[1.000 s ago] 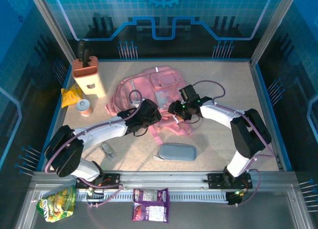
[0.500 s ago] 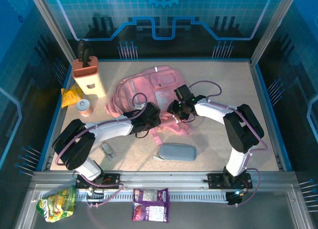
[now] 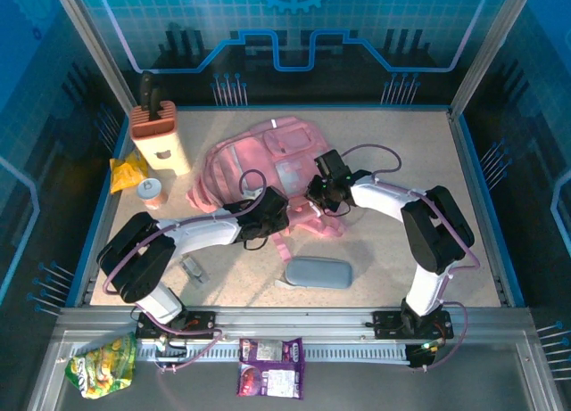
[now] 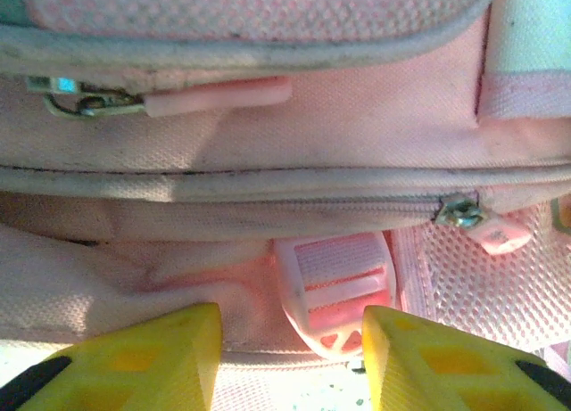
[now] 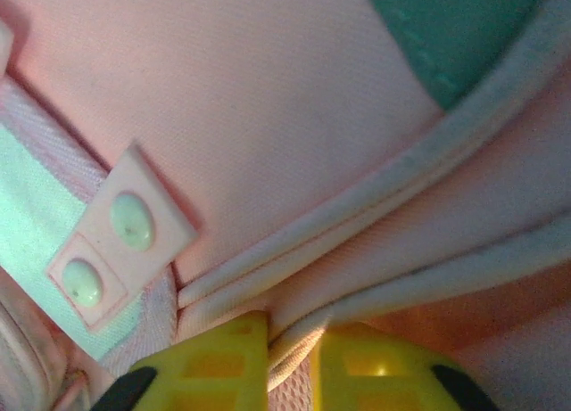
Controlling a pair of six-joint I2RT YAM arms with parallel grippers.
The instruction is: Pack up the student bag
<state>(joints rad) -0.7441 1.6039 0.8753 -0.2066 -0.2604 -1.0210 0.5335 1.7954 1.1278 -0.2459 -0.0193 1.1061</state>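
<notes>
My right gripper (image 5: 293,362) pinches, it seems, a pale piped seam (image 5: 375,206) of the student bag (image 5: 294,117). My left gripper (image 4: 290,357) stands open, a pink buckle (image 4: 335,291) just ahead between its fingers (image 4: 143,357), the bag close beyond. At the front, print on a purple packet (image 3: 270,366) is unreadable.

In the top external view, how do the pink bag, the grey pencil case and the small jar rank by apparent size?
Largest to smallest:
1. student bag
2. grey pencil case
3. small jar
</notes>
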